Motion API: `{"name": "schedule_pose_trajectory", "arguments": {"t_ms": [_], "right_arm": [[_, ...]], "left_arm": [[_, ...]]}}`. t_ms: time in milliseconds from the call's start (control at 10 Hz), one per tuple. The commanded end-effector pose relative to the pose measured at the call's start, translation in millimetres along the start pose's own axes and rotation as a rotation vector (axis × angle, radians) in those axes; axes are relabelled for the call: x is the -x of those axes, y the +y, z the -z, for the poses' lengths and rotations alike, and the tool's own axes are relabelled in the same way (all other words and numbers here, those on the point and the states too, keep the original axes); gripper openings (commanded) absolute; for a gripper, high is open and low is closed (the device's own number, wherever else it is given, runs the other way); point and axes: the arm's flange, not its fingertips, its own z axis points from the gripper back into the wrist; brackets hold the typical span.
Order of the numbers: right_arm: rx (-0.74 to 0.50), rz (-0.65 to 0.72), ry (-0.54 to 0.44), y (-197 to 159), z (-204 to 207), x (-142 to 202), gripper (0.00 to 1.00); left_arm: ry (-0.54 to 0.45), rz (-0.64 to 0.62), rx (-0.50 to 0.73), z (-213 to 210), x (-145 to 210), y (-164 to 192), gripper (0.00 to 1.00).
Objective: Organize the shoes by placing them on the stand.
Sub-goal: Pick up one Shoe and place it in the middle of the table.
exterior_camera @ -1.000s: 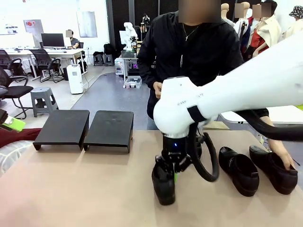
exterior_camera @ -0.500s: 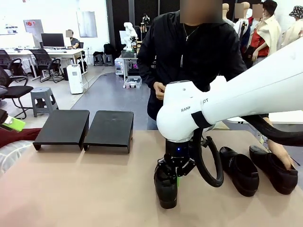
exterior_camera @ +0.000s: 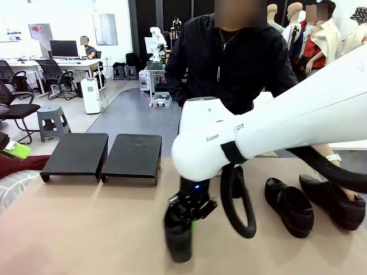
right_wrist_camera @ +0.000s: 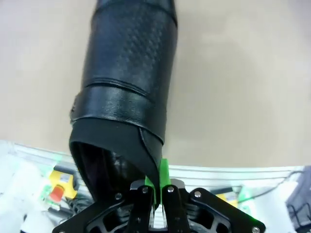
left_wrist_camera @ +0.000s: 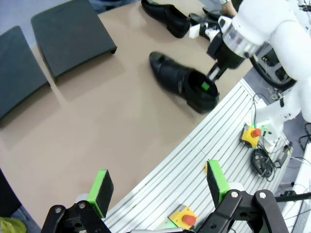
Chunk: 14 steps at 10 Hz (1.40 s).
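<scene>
- Shoe [exterior_camera: 178, 236], black and glossy, sits close to the robot-side edge of the tan tabletop [exterior_camera: 86, 229], in front of the person, with its heel opening toward the robot.
- In the left wrist view the shoe [left_wrist_camera: 181, 77] is low over the tabletop [left_wrist_camera: 97, 121] with its toe toward the stand. Whether its sole touches the surface cannot be told.
- Right end effector [exterior_camera: 192, 222] is pressed together on the rim of the shoe's heel opening.
- In the right wrist view the right end effector [right_wrist_camera: 155, 191] pinches the leather collar, a green-padded finger [right_wrist_camera: 164, 174] showing beside the rim. The shoe [right_wrist_camera: 126, 73] stretches away from it, toe farthest.
- Second shoe [exterior_camera: 289, 207] and third shoe [exterior_camera: 334, 200] lie side by side on the tabletop at the robot's right, well apart from the pinched one. The second shoe's toe points toward the person's side.
- Stand [exterior_camera: 135, 154] rests at the far left of the tabletop as two slanted matte-black panels set side by side, well apart from all three shoes. In the left wrist view the stand [left_wrist_camera: 73, 34] lies beyond the pinched shoe.
- Left end effector [left_wrist_camera: 159, 187] is spread wide, with only air between its green pads. It hovers over the ribbed metal edge [left_wrist_camera: 204, 145] on the robot's side, near a yellow box with a red button [left_wrist_camera: 250, 136].
- Person [exterior_camera: 229, 63] in a black jacket stands at the far side. One wrist with a pale band [exterior_camera: 332, 157] is near the third shoe.
</scene>
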Motion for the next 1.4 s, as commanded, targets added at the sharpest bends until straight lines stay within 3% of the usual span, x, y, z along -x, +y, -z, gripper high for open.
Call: {"name": "schedule_pose_trajectory", "arguments": {"t_ms": [0, 200, 400, 700, 800, 900, 1300], "right_arm": [[-0.055, 0.019, -0.032, 30, 16, 3, 0.00], [-0.051, 0.027, -0.134, 63, 33, -8, 0.00], [-0.166, 0.058, -0.130, 85, 42, -17, 0.00], [-0.170, 0.107, -0.135, 83, 43, -24, 0.00], [-0.136, 0.078, -0.122, 82, 45, -27, 0.55], [-0.124, 0.057, -0.107, 82, 45, -27, 1.00], [-0.124, 0.060, -0.124, 66, 27, -22, 1.00]], "left_arm": [[-0.009, 0.014, 0.021, 0, -1, 2, 1.00], [-0.009, 0.014, 0.021, 0, -1, 2, 1.00], [-0.009, 0.014, 0.021, 0, -1, 2, 1.00], [-0.009, 0.014, 0.021, 0, -1, 2, 1.00], [-0.009, 0.014, 0.021, 0, -1, 2, 1.00], [-0.009, 0.014, 0.021, 0, -1, 2, 1.00], [-0.009, 0.014, 0.021, 0, -1, 2, 1.00]]}}
